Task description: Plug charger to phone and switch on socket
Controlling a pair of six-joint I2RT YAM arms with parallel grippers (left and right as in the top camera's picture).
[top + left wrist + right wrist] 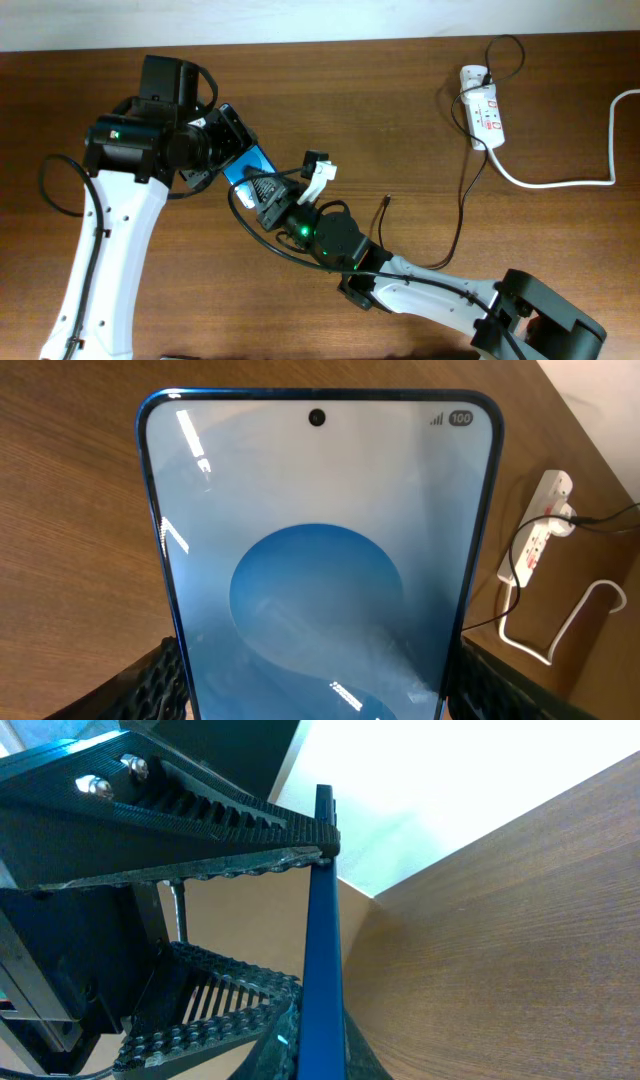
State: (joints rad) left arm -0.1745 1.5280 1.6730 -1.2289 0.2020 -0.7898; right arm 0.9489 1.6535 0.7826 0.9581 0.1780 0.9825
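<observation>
Both arms have the phone (247, 165) right now, held over the bench (560, 230), mid-left. The left fingers (160, 680) are spread wide, clamped across its width. The right fingers (263, 188) are closed right down on its thin edge. The charger (386, 201) tip lies loose to the right of the right fingers, cable trailing off toward the socket (482, 105). The right arm's way nearer, I reckon, with bare wood all round the tip.

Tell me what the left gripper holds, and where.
The left gripper holds the phone by its two long side edges, around the middle.
</observation>
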